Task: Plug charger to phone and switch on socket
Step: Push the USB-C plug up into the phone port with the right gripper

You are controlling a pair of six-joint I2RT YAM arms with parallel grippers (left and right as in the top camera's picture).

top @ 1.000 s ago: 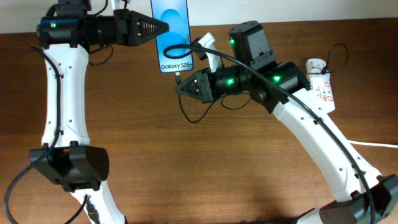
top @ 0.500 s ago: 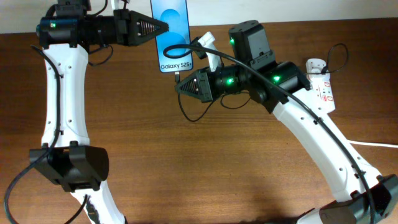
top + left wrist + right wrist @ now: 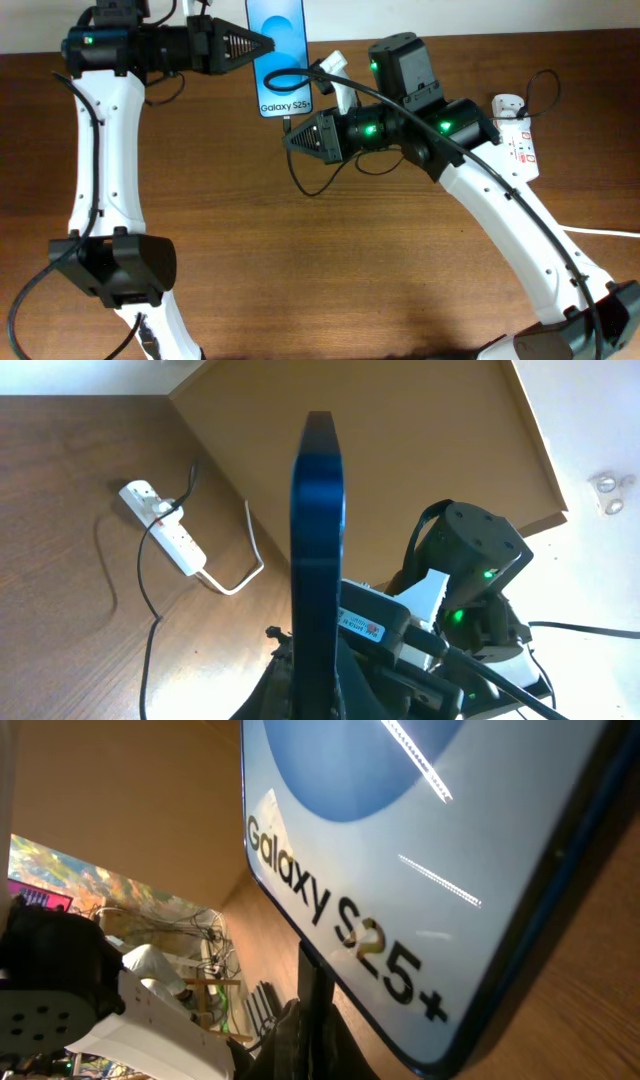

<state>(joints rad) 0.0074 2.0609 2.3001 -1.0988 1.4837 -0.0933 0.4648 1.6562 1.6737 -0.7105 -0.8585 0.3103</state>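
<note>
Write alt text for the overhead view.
The left arm's jaws clamp a slim blue-screened smartphone by its side; the right arm's jaws hold the thin black charger cable's plug at its bottom edge. A white power strip lies far right on the brown wooden table.

Overhead looks straight down; both wrist views crowd the shared phone (image 3: 283, 40).

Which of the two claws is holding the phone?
The left claw, pinching the phone by its edge; the right claw holds the charger plug by its bottom end.
</note>
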